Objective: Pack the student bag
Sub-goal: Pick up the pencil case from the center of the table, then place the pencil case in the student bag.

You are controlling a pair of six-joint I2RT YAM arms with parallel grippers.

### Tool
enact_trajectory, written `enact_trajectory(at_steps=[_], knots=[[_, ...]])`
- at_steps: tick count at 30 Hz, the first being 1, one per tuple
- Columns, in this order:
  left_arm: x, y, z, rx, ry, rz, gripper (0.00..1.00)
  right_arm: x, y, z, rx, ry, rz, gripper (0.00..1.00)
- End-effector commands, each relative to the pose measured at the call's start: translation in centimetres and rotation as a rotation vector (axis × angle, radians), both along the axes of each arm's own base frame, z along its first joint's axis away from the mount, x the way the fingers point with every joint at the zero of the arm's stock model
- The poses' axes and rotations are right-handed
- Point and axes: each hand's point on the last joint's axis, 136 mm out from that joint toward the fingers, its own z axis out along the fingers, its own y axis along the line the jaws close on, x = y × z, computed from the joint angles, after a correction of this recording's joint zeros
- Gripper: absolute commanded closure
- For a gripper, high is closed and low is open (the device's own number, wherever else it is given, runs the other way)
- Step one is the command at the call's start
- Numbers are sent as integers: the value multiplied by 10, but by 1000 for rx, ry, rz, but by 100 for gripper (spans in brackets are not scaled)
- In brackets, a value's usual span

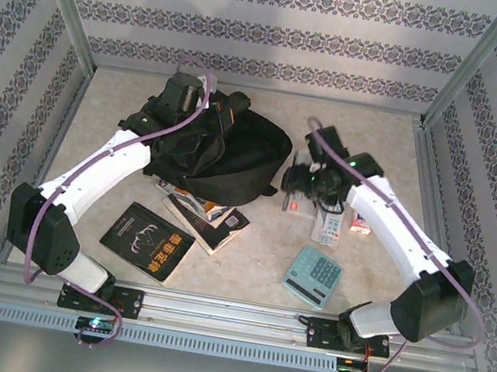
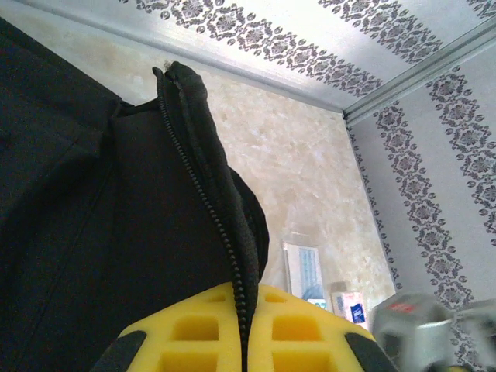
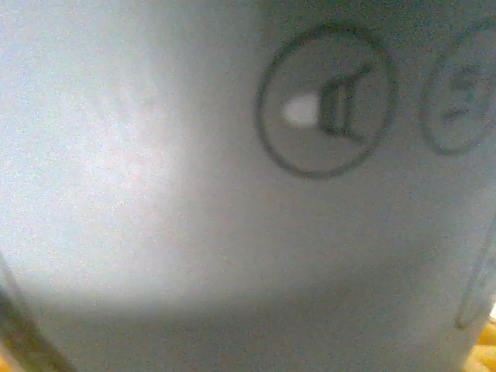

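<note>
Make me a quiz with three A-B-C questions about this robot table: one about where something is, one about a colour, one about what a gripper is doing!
1. Where is the black-covered book?
A. Inside the bag.
B. On the marbled table, nearer the arm bases than the big black fabric backpack.
C. Balanced on an arm.

2. What colour is the flat keypad calculator?
A. Light blue.
B. Red.
C. Yellow.

3. What is the left gripper doing?
A. Hanging open.
B. Holding a book.
C. Pinched shut on the backpack's zipper edge.

Answers: B, it lies flat in front of the backpack; A, its case is pale blue; C, yellow fingers clamp the zipper.
</note>
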Motion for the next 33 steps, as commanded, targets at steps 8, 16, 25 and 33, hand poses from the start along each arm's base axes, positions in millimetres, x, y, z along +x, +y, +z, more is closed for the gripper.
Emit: enact_trajectory(at_steps=[8,16,25,33], knots=[[-13,0,73,-53,-157,-36,100,87,89,64,459,-37,-139,24],[-9,-3,98,-86,-201,-42,100,129,128,22,524,40,-234,25],[6,-7,112,-122,-230,-15,100,112,173,-13,507,223,-184,25],[23,-14,128,-188,-244,3,100,105,181,-18,547,281,-198,25]])
